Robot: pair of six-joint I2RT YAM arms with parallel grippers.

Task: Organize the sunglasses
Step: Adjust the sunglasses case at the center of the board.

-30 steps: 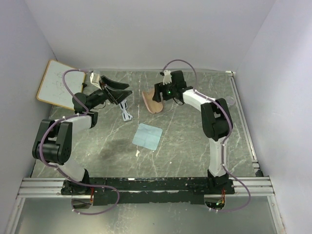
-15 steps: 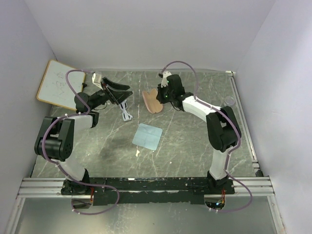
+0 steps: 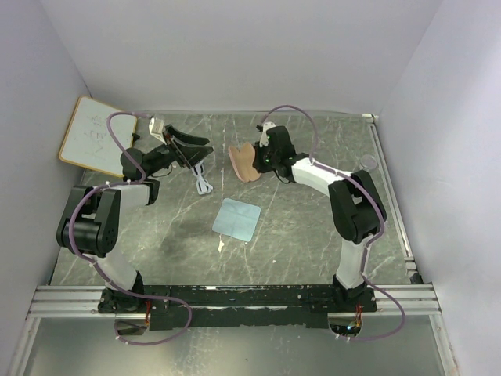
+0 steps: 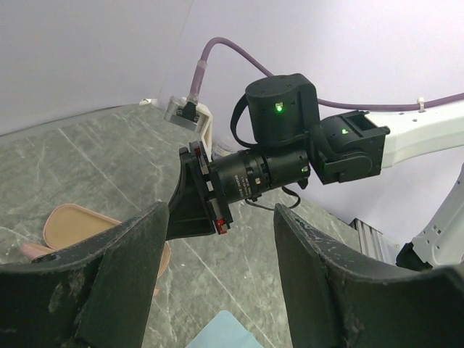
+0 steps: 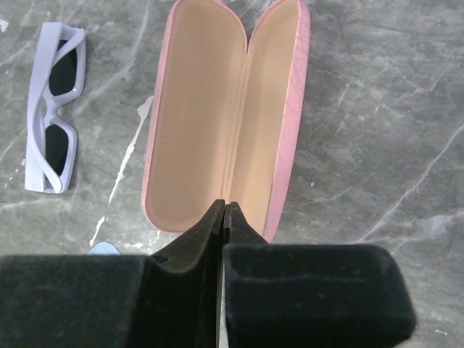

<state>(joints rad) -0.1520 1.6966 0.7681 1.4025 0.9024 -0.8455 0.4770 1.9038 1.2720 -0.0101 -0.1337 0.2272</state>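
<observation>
The sunglasses (image 3: 203, 178), pale-framed with dark lenses, lie on the marbled table left of the open pink case (image 3: 245, 163). The right wrist view shows the sunglasses (image 5: 43, 112) beside the case (image 5: 217, 109), whose tan lining faces up and which holds nothing. My right gripper (image 5: 225, 208) is shut with nothing between its fingers, its tips over the near end of the case at the hinge line. The left gripper (image 3: 192, 150) hovers open above the far end of the sunglasses. Its dark fingers (image 4: 109, 283) frame the right arm's wrist (image 4: 275, 145) and the case (image 4: 72, 225).
A pale blue square cloth (image 3: 237, 218) lies on the table in front of the case, and its corner (image 4: 225, 335) shows in the left wrist view. A whiteboard (image 3: 92, 135) leans at the far left. White walls enclose the table on three sides.
My right gripper has gone from open to shut and the right arm has shifted slightly over the case. The left arm has barely moved and stays open.
</observation>
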